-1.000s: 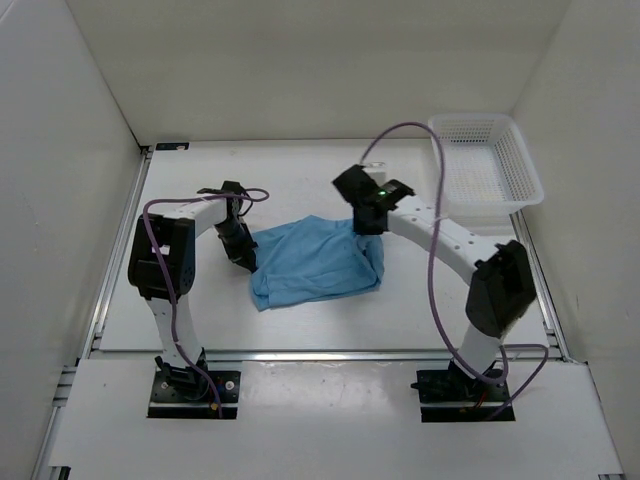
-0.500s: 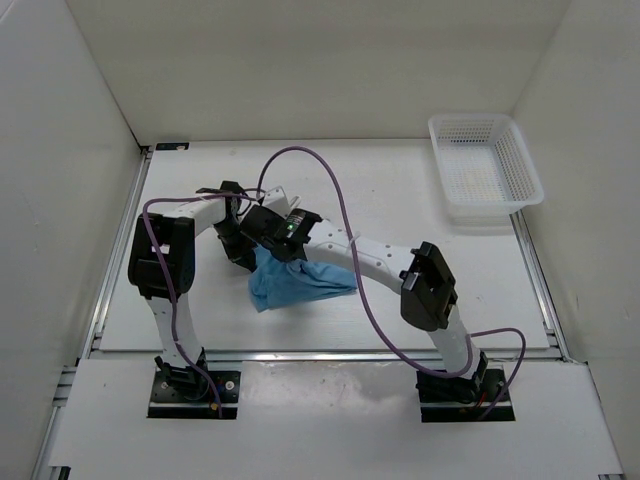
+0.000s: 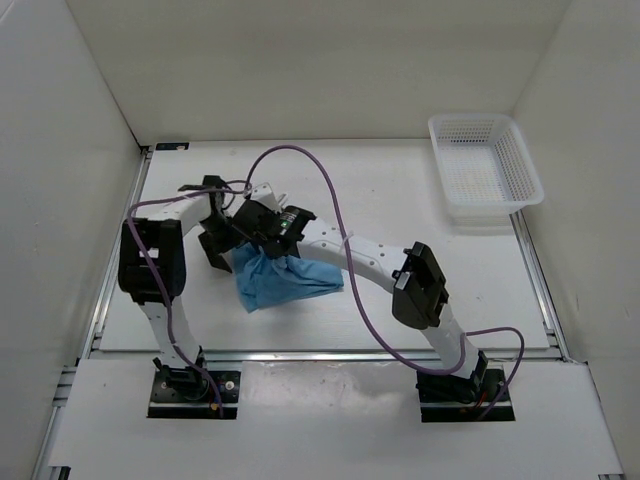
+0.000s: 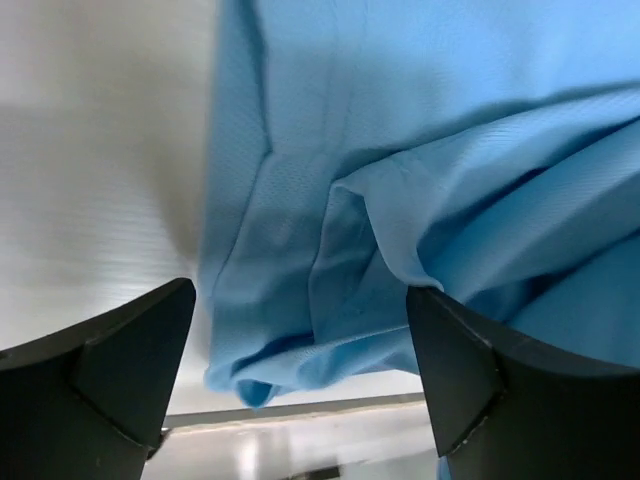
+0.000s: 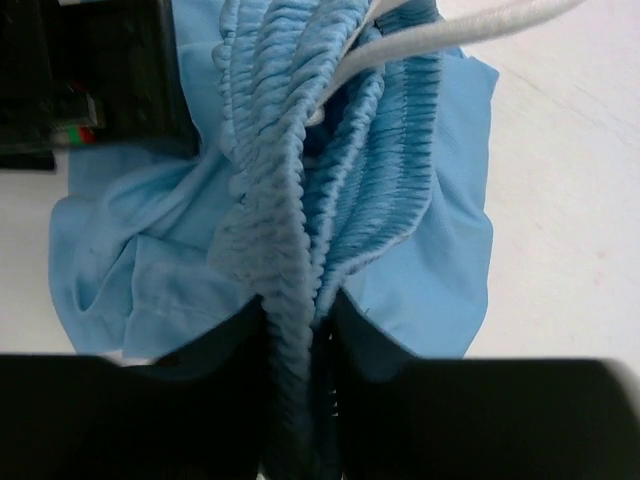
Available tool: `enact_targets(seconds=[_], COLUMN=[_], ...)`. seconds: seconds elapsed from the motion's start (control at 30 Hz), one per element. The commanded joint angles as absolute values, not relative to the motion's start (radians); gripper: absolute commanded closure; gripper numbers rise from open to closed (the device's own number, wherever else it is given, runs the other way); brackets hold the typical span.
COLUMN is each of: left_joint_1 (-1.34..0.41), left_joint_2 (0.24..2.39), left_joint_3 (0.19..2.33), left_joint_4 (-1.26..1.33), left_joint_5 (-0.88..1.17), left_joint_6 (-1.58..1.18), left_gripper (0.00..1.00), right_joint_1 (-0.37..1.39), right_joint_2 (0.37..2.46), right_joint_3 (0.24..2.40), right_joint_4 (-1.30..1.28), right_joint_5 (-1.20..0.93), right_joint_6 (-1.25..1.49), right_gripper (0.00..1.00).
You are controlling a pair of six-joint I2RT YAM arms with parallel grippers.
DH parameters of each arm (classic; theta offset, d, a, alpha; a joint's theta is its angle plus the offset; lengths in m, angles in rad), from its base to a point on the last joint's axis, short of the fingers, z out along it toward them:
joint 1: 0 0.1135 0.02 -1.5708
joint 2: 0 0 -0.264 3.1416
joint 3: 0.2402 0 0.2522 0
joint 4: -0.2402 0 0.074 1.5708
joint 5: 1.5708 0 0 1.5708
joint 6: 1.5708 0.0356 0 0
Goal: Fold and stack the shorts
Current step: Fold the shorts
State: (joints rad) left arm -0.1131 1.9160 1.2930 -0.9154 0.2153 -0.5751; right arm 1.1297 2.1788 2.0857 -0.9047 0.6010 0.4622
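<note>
Shorts (image 5: 440,230) waistband (image 5: 290,170) in right tool (image 5: 297,335) — wrist-only

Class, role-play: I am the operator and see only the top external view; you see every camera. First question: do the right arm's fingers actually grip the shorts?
Observer: Yes. The right wrist view shows the right fingers shut on the gathered waistband of the shorts.
Operator: Is the drawstring caught too?
Observer: The white drawstring runs off to the upper right, away from the fingers.
Operator: And the left arm?
Observer: Its wrist view shows the left fingers open above the blue fabric, pinching nothing.
</note>
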Motion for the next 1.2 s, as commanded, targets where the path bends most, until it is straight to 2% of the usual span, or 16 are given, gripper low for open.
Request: enact_targets(seconds=[0.0,0.03,0.07,0.17,0.3,0.37,0.47,0.5,0.6,0.67,0.83,0.97,1.07,1.17], left_joint_1=[-0.011,0.038,0.06,0.136,0.183,0.193,0.135,0.114,0.014,-0.071,-0.231,-0.27,-0.279,-0.279], left_joint_2=[1.774,1.757,1.74,1.695,1.672,1.643,1.6,1.6,1.574,1.574,1.635,1.721,1.765,1.801], left_joint_3=[1.333,1.359,1.373,1.408,1.422,1.422,1.381,1.367,1.298,1.285,1.319,1.344,1.362,1.391], left_joint_4=[-0.968,-0.985,-1.003,-1.039,-1.051,-1.06,-1.049,-1.04,-1.006,-0.986,-0.973,-0.963,-0.951,-0.951], left_joint_5=[0.156,0.156,0.146,0.146,0.155,0.155,0.164,0.175,0.175,0.175,0.121,0.109,0.127,0.137], left_joint_6=[-0.54,-0.528,-0.528,-0.518,-0.509,-0.509,-0.488,-0.488,-0.498,-0.508,-0.518,-0.528,-0.517,-0.508], left_gripper=[0.0,0.0,0.0,0.0,0.0,0.03,0.11,0.13,0.16,0.16,0.0,0.0,0.11,0.59], right_joint_1=[1.138,1.138,1.138,1.138,1.138,1.111,1.028,0.97,0.852,0.803,0.709,0.677,0.667,0.667], right_joint_2=[2.169,2.152,2.143,2.094,1.903,1.791,1.663,1.642,1.603,1.629,1.747,1.867,1.943,1.985], right_joint_3=[2.122,2.111,2.102,2.031,1.813,1.712,1.499,1.409,1.322,1.31,1.377,1.439,1.46,1.46], right_joint_4=[-0.755,-0.727,-0.707,-0.638,-0.496,-0.468,-0.457,-0.457,-0.466,-0.489,-0.534,-0.534,-0.534,-0.523], right_joint_5=[0.517,0.449,0.416,0.33,0.287,0.34,0.353,0.332,0.256,0.149,-0.045,-0.187,-0.254,-0.313], right_joint_6=[0.433,0.433,0.433,0.433,0.433,0.466,0.54,0.557,0.591,0.591,0.54,0.516,0.515,0.506], right_gripper=[0.66,0.55,0.31,0.1,0.08,0.13,0.31,0.42,0.55,0.55,0.19,0.12,0.12,0.14])
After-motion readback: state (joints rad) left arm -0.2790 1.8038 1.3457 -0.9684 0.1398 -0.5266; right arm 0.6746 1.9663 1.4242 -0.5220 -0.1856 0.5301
